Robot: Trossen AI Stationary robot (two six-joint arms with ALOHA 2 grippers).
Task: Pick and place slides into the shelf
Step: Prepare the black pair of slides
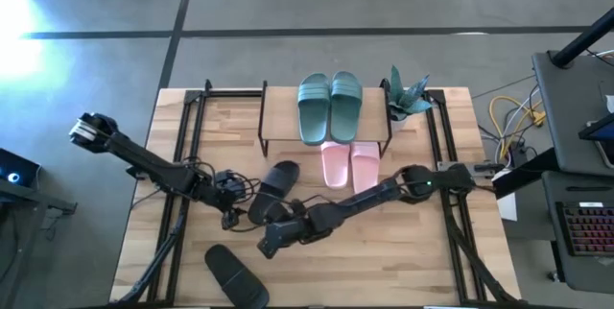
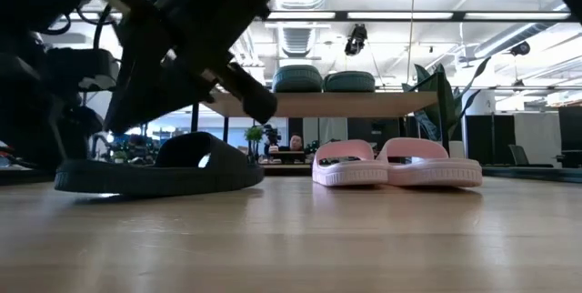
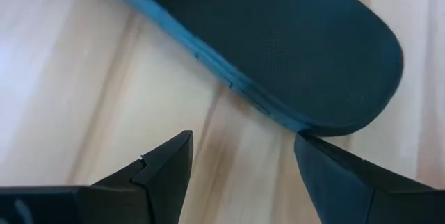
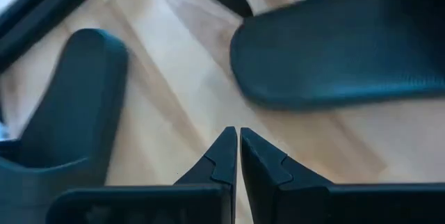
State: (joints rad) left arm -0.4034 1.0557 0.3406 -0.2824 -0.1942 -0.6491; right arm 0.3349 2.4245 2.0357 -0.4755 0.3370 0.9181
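Observation:
Two teal-green slides (image 1: 329, 106) lie side by side on the shelf's board (image 1: 278, 131) at the table's far middle. Two pale pink slides (image 1: 348, 165) rest on their soles under its near edge. One black slide (image 1: 273, 189) lies sole-down mid-table, another (image 1: 235, 275) near the front edge. My left gripper (image 1: 233, 215) is open just left of the mid-table black slide, whose rounded end (image 3: 327, 123) lies just beyond one fingertip (image 3: 306, 144). My right gripper (image 1: 269, 245) is shut and hovers between the two black slides (image 4: 348, 50) (image 4: 69, 106). My left gripper has one fingertip right at the rim of the black slide's rounded end (image 3: 309, 128). I cannot tell whether it touches. Nothing lies between the fingers, and the slide rests flat on the table.
A potted plant (image 1: 408, 93) stands at the shelf's right end. Black frame rails run along the table's left (image 1: 187, 146) and right (image 1: 441, 146) sides. Bare wood (image 1: 384, 261) shows at the front right. Both arms cross the table's middle close together.

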